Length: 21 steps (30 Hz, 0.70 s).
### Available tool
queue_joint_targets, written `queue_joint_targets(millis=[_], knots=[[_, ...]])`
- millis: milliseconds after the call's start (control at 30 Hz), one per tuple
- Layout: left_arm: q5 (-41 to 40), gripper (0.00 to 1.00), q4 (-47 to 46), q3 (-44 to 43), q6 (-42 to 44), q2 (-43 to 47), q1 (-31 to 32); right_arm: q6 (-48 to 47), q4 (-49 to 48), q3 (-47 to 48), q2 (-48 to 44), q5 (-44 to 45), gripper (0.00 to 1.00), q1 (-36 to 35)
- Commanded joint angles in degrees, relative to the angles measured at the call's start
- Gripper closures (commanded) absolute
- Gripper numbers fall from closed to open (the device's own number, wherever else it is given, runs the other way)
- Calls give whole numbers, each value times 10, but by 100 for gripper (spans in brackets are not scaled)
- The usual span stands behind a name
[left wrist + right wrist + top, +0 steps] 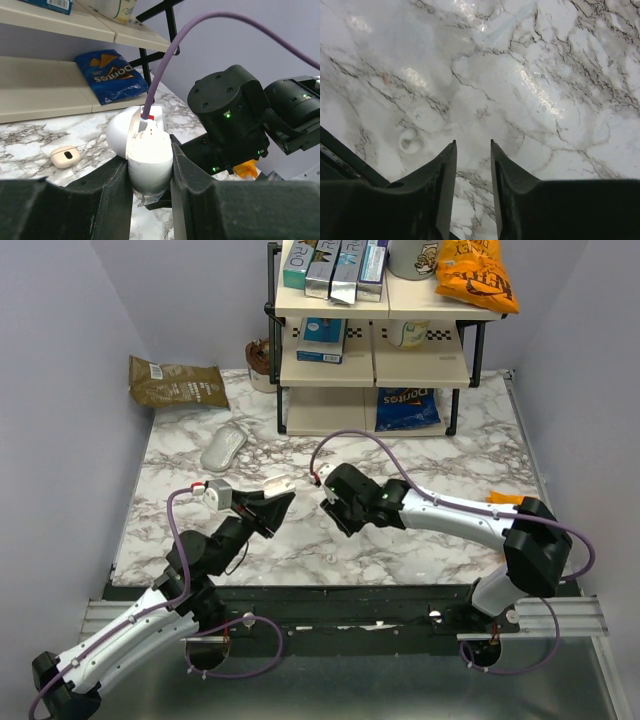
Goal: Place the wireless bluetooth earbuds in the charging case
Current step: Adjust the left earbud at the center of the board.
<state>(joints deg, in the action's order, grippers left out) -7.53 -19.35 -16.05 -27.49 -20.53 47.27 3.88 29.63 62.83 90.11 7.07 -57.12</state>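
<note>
The task looks barely past its opening step. The left gripper [150, 172] is pinching the charging case [149, 156] by its lower half and holds it up off the table [545, 75], near the middle. The lid is swung open toward the far side. The case's inside is partly hidden by a purple cable, so I cannot tell whether any earbud sits in it.

A small closed case, beige with a dark centre, lies loose on the table beyond the case, on the left in the left wrist view, well apart from both arms. A white earbud lies on the marble near the right gripper. The right gripper [472, 144] hangs over bare marble just right of the case, its fingers slightly spread with nothing between them. By my reading, picking up the loose earbud and seating it are not yet done.

As for writing, the blue bag [111, 75] on the lowest shelf [45, 95] reads "Doritos". The lettering on the orange bag [477, 275] up top and the label on the brown bag [175, 383] at far left are too small to read.
</note>
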Motion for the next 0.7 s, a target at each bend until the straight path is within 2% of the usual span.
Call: queue_joint_targets(millis=[0,67,200,400,667], knots=[[-44,100,36,-10,2,25,3,104,-56,-60,-44,-36,56,3],[-57,100,45,-8,1,35,4,132,-110,-96,-69,-59,55,3],[-78,100,54,-6,-1,43,4,187,-147,-137,-92,-106,55,-15],[-82,100,61,-6,-2,37,4,150,-155,-126,-56,-113,54,-76],[-91,100,84,-5,-7,57,5,124,-169,-127,-16,-127,53,-84]])
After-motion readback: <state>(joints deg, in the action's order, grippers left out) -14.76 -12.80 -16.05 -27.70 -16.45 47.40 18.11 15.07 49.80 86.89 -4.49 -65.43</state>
